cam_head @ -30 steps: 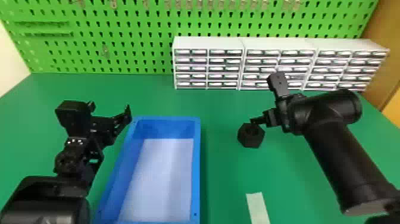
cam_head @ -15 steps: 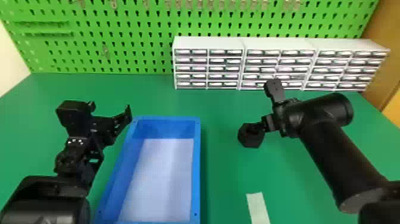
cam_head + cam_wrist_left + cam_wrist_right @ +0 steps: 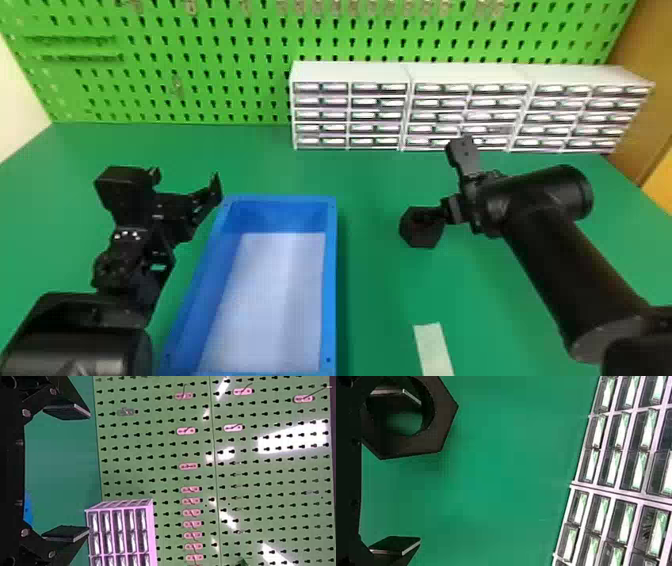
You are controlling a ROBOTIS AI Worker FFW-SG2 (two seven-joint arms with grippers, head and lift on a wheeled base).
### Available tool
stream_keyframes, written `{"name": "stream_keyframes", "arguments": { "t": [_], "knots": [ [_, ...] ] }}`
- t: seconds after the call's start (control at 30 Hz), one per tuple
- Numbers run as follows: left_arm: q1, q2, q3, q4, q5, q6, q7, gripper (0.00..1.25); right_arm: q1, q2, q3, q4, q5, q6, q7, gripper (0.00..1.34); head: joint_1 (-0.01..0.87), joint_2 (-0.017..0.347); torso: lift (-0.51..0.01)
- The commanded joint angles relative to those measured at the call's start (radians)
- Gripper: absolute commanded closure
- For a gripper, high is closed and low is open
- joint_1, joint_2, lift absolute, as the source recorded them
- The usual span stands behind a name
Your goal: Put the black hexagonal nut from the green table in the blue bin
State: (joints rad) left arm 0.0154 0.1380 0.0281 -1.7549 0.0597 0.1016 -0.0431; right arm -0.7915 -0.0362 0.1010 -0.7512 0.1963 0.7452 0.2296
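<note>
Head view: brought right pincer (image 3: 442, 182) in over green worktop (image 3: 375, 280) across the last second, lower and closer to black hexagonal nut (image 3: 420, 237), ending with one finger overlapping its top. Had the nut itself in the same spot, standing free of the blue bin (image 3: 329, 280) on its right side. Moved the job on, by judgement, from approach to lining up a grasp, with nothing secured. Held the right pincer's fingers wide apart, clamped on nothing; in right wrist view, showed one finger within the outline of the nut's hole, the other well clear of the nut. Could not tell real entry into the hole from mere overlap. Looked off-centre for a squeeze around the outer flats; likely called for a small shift, or a pinch across one wall of the nut. Risked nudging or tipping it by closing too soon. Parked left pincer (image 3: 185, 182) beside the bin's far left corner, fingers apart and empty. Offered open green between nut and bin, usable for a carry once lifted over the raised right rim. Needed more care on the far side, toward white drawer units (image 3: 350, 72) before the green pegboard (image 3: 225, 75). Found a pale strip (image 3: 434, 345) on the worktop nearer the robot, hardly a hindrance. Wanted a drop well right of the left pincer.
</note>
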Motion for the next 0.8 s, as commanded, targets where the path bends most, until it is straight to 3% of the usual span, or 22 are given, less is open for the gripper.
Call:
{"name": "stream_keyframes", "arguments": {
  "t": [0.0,0.53,0.77],
  "knots": [
    [-0.002,0.0,0.0,0.0,-0.001,0.0,0.0,0.25,0.0,0.004,0.0,0.01,0.0,-0.013,-0.009,0.09,0.686,0.052,-0.097],
    [-0.003,0.0,0.0,0.0,-0.003,0.0,-0.001,0.25,0.005,0.007,0.006,0.038,-0.003,-0.033,-0.022,0.1,0.686,0.052,-0.097],
    [-0.003,0.0,0.0,0.0,-0.003,-0.002,0.0,0.25,0.008,0.01,0.009,0.042,-0.003,-0.035,-0.024,0.17,0.686,0.052,-0.097]
  ]
}}
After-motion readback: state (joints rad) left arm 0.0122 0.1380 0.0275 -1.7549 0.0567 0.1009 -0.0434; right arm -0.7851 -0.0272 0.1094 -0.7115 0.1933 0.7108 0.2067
